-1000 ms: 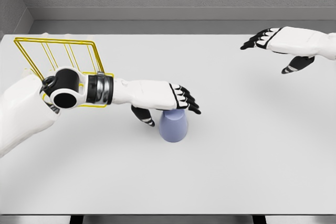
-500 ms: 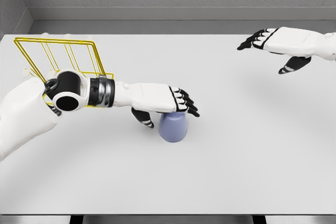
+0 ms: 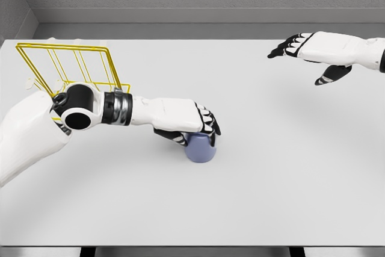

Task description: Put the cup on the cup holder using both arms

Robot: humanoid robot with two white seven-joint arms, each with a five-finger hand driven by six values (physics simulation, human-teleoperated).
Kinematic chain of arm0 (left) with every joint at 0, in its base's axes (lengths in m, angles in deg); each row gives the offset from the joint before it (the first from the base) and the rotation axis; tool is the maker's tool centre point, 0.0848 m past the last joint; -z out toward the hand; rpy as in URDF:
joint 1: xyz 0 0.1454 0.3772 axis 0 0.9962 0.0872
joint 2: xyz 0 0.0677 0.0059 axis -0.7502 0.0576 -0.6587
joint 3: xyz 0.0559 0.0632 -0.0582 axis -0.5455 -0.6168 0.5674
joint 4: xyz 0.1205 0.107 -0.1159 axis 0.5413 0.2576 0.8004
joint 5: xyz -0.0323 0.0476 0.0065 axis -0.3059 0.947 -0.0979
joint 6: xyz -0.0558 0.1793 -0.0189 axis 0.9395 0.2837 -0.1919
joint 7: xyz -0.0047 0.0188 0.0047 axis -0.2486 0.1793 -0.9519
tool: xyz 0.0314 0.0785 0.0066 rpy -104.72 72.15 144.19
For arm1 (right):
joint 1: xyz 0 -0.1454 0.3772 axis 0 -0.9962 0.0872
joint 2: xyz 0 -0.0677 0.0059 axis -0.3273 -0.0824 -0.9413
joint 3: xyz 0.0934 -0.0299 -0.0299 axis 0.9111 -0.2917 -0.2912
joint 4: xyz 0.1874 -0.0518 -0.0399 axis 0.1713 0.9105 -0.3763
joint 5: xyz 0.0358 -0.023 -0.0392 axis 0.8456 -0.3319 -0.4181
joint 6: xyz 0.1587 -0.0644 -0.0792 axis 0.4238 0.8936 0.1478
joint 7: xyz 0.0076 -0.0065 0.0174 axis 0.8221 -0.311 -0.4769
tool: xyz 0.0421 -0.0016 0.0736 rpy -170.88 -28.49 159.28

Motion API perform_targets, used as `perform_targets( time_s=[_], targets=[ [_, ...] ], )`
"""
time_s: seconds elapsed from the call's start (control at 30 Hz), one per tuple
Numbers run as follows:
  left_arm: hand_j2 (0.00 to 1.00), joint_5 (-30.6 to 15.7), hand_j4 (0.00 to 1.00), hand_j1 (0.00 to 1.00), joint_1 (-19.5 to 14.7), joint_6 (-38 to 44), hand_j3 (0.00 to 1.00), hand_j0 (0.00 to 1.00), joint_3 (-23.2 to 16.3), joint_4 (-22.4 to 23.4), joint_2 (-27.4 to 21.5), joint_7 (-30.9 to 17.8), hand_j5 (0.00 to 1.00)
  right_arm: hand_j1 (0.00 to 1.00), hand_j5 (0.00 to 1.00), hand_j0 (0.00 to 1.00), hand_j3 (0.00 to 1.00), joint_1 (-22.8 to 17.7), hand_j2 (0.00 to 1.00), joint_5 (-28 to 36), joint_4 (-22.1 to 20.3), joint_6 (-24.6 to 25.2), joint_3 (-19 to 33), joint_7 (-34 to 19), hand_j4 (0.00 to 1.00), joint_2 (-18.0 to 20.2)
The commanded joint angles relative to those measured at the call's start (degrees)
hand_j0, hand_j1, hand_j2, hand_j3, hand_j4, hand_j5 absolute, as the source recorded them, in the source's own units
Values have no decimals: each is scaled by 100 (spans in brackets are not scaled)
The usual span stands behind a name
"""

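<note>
The left hand [image 3: 195, 126] is wrapped over the top of a lavender-blue cup [image 3: 200, 149], its black-tipped fingers [image 3: 210, 128] curled down over the far side and the thumb tucked against the near-left side, so the hand is gripping the cup. The cup sits on the white table [image 3: 271, 173] near the middle of the view, and only its lower, rounded part shows below the hand; whether it stands upright or upside down cannot be told with the hand covering it. The left forearm runs back to the left from the hand, past a dark wrist band to a round black-and-white elbow joint [image 3: 78, 111], and the upper arm leaves the picture at the lower left. Behind that elbow, at the far left of the table, stands the yellow wire cup holder [image 3: 69, 67], partly hidden by the arm and well apart from the cup. The right hand [image 3: 298, 45] hovers above the far right of the table, fingers extended and relaxed, thumb hanging below, holding nothing.
</note>
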Motion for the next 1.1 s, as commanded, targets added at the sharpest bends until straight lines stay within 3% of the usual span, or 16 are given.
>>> perform_targets(
  time_s=[0.0, 0.27, 0.4, 0.63, 1.07],
  targets=[
    [51, 1, 51, 51, 0, -3, 51, 51, -5, -8, -9, -6, 51, 100, 100, 100, 100, 0, 100, 29, -6, 10, 7, 3, 100, 9],
    [51, 1, 51, 51, 35, 6, 51, 51, 12, -61, -17, -6, 51, 100, 100, 100, 100, 0, 100, 29, -6, 1, 7, 3, 100, 9],
    [50, -78, 50, 50, 18, 6, 50, 50, 39, -324, -79, -6, 50, 100, 100, 100, 100, 0, 100, 29, -15, 1, 7, 3, 100, 1],
    [50, -324, 50, 50, -44, 32, 50, 50, 118, -781, -633, 3, 50, 100, 100, 100, 100, 0, 100, 29, -15, 1, 16, 3, 100, 1],
    [49, -1142, 49, 49, -729, 6, 49, 49, 267, -1150, -1529, 3, 49, 100, 100, 100, 100, 0, 100, 29, -7, 1, 16, 3, 100, 1]
  ],
)
